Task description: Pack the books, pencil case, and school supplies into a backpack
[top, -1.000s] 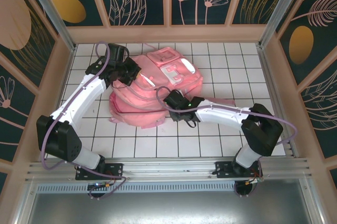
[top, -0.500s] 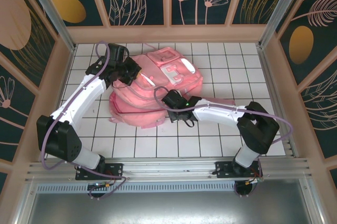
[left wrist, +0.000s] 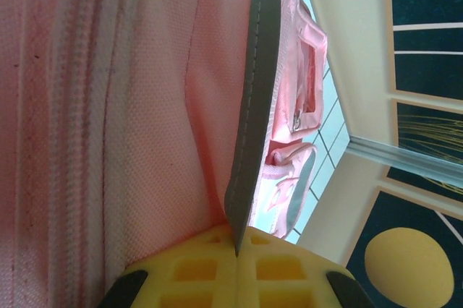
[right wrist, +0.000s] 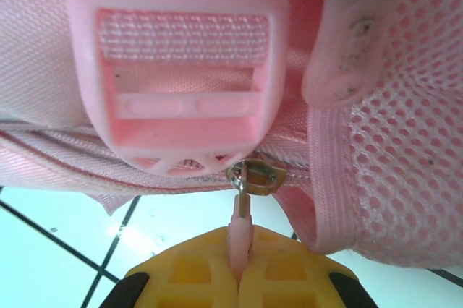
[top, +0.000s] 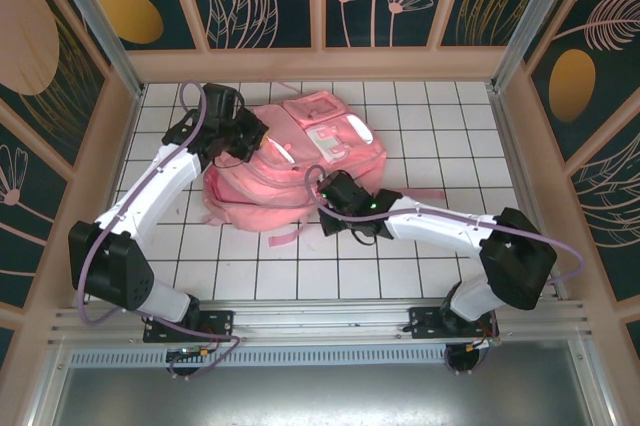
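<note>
Your backpack (top: 295, 161) lies flat on the white tiled counter (top: 420, 116), toward the far left: soft pink woven fabric with silvery stripes and rounded front pockets. Your left fingers (left wrist: 210, 272), yellow waffle-patterned pads, are pressed together on a thin grey-edged flap (left wrist: 253, 105) at the backpack's far-left side, beside ribbed pink cloth and a line of stitching. Your right fingers (right wrist: 210, 272) are clamped on a slim pink zipper pull (right wrist: 242, 214) hanging from a small brass-coloured metal slider (right wrist: 255, 176) at the near edge of the backpack. Just above it sits a glossy pink plastic buckle (right wrist: 181, 84) threaded with webbing, and to its right an open-weave mesh strap (right wrist: 405, 142).
</note>
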{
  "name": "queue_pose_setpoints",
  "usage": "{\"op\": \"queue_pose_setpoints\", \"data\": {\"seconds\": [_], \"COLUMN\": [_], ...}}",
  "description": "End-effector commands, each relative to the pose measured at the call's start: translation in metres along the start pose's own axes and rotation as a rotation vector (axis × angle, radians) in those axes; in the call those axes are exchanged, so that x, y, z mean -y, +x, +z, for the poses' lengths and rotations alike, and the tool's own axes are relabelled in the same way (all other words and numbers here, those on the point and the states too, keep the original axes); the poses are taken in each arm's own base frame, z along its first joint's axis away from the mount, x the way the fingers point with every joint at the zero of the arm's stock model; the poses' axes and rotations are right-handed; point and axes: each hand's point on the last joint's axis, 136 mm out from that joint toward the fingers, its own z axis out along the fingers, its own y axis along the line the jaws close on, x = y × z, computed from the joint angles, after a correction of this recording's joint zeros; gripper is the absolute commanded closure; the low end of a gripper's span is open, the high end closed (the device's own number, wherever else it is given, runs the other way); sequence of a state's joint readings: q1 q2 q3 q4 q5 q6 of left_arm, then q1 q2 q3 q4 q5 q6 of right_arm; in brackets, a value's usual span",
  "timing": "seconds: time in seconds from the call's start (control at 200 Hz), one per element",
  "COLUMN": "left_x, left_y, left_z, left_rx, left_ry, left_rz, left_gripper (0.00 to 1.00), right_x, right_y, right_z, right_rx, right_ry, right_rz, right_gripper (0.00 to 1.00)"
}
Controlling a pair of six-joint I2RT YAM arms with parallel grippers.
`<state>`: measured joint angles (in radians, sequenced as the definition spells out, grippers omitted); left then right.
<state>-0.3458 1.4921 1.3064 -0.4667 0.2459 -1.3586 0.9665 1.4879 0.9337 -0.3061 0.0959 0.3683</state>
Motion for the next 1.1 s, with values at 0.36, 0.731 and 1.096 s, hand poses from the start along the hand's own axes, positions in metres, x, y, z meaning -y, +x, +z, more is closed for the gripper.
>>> {"op": "queue_pose_setpoints", "data": {"seconds": [0.36, 0.731, 1.096], "left_x": [0.019, -0.004, -0.005], "left_y": [0.009, 0.014, -0.001], "left_z": [-0.005, 0.013, 0.018], "left_rx": [-0.029, -0.051, -0.003], "left_ry": [0.122, 0.078, 0.053], "left_rz": [-0.013, 0.014, 0.055], "left_gripper": [1.00, 1.00, 1.00], "right_x": [-0.067, -0.126, -0.112], "right_y": [-0.021, -0.041, -0.023], "right_z": [0.008, 0.017, 0.008], "right_rx": [0.103, 0.123, 0.137], "right_ry": [-0.128, -0.313, -0.271], "right_rz": [-0.198, -0.237, -0.259], "right_gripper": [0.99, 0.92, 0.99]}}
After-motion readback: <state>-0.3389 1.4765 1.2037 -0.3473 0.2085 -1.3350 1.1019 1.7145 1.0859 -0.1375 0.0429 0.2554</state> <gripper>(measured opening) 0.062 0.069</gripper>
